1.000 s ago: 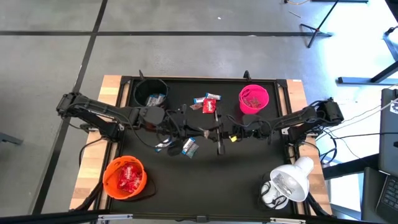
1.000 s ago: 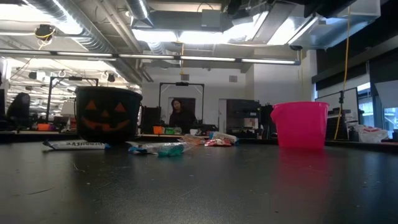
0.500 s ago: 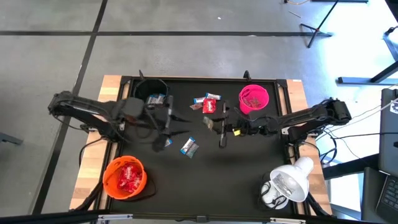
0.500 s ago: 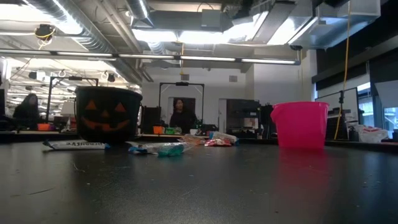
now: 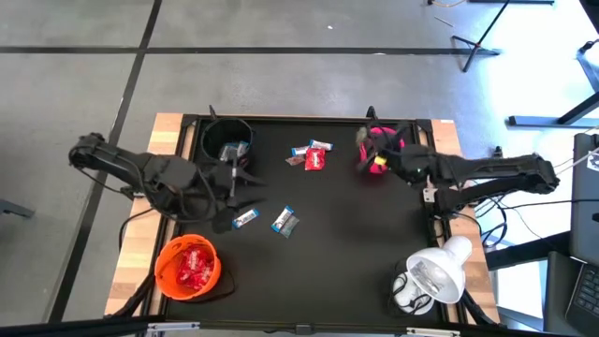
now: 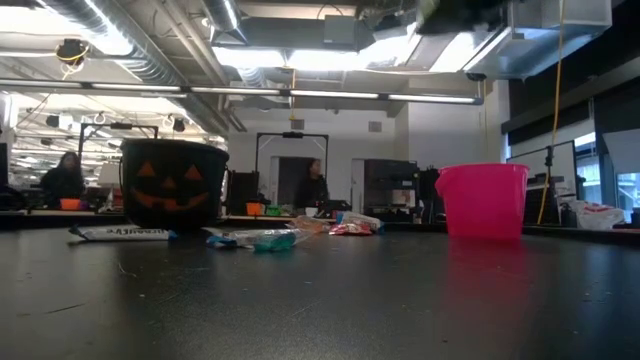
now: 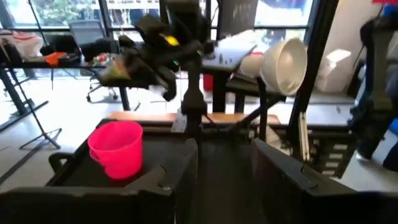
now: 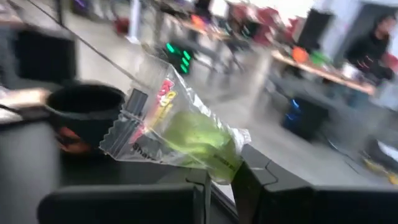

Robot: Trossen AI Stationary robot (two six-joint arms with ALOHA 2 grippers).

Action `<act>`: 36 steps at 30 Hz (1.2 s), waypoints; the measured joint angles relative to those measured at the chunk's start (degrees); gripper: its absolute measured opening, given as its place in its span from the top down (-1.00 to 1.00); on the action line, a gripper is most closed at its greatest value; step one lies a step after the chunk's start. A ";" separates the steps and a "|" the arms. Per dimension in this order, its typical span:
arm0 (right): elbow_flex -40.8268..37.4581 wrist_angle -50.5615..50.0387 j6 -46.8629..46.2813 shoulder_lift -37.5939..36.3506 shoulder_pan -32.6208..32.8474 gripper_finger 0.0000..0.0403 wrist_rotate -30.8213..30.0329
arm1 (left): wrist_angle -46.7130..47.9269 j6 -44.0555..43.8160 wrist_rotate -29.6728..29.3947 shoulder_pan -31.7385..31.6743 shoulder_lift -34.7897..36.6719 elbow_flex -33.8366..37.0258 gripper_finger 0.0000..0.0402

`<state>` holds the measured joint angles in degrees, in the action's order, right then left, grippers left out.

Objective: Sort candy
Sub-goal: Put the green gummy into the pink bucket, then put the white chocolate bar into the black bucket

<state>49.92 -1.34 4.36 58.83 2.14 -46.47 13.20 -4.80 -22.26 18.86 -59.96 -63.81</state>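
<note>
Overhead, right tool [image 8: 221,180] pinching a clear green-filled candy packet [image 8: 177,130] above the pink bowl [image 5: 374,157].

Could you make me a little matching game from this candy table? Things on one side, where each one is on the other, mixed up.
Things:
1. orange bowl
2. pink bowl
3. black bowl
4. right gripper

Places or states:
A. at the table's back left corner
B. shut on a clear wrapper with green candy
C. at the front left, full of red candy
D. under the right arm, at the back right

Pairs: 1-C, 2-D, 3-A, 4-B
</note>
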 joint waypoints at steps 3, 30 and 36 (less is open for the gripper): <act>-0.01 -9.72 -4.50 -2.53 -5.42 0.78 0.83 | 0.15 0.43 -0.78 0.68 -1.75 0.00 0.30; -0.05 -35.23 -14.29 -0.81 -42.69 0.36 39.97 | 1.28 -0.63 -2.67 0.69 -5.66 0.00 0.30; -0.05 -35.13 -14.51 -0.81 -42.63 0.13 44.86 | 1.81 -0.78 -2.65 0.69 -5.66 0.00 0.30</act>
<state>49.87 -36.47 -10.15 58.02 -40.49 -1.61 15.00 -5.58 -24.91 19.55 -65.63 -63.81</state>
